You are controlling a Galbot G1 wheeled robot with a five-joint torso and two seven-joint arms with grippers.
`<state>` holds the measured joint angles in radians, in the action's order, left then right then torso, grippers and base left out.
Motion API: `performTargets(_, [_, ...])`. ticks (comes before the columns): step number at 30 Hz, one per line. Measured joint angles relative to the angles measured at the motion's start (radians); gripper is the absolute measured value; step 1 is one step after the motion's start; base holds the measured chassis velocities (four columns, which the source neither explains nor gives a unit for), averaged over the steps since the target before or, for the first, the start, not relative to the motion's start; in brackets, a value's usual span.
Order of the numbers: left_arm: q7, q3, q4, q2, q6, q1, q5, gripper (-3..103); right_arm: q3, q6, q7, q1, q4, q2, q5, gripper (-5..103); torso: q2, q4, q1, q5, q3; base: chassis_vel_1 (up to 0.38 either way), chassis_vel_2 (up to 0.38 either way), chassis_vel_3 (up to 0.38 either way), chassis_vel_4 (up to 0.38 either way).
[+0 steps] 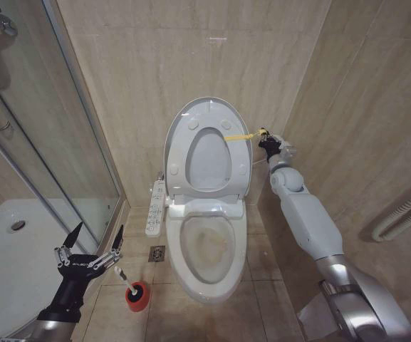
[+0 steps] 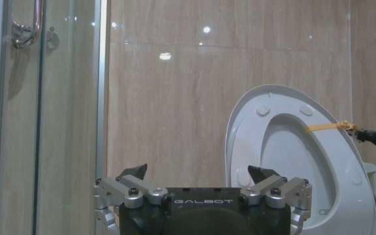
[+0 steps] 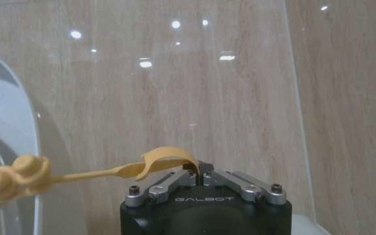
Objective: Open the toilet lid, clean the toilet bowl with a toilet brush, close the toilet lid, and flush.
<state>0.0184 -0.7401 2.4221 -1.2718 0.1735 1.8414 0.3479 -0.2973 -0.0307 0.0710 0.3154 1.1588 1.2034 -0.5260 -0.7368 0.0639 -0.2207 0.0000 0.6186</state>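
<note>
Left gripper (image 1: 96,238) spread wide; right gripper (image 1: 263,135) clamping yellow strap (image 1: 239,135) on upright toilet lid (image 1: 180,135).

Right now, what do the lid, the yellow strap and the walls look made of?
Toilet lid: glossy white, likely plastic, with moulded bumpers. Yellow strap, pinched in the right gripper: bends softly, probably rubber or silicone. Walls: polished beige tile, showing grout lines and lamp glints.

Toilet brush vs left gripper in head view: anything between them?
No. In the head view the open left gripper hangs above the toilet brush in its red holder, with bare floor tile between.
</note>
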Motion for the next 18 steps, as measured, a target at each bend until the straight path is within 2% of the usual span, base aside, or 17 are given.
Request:
performTargets(9, [0.0,0.0,0.0,0.0,0.0,0.0,0.0,100,-0.004,0.002,0.013,-0.015,0.003,0.016,0.0,1,0.0,0.0001,0.0,0.0,0.0,0.0,0.0,0.0,0.0])
performTargets(18, [0.0,0.0,0.0,0.0,0.0,0.0,0.0,100,-0.003,0.011,0.019,0.026,0.05,-0.001,-0.003,1,0.0,0.0002,0.0,0.0,0.0,0.0,0.0,0.0,0.0])
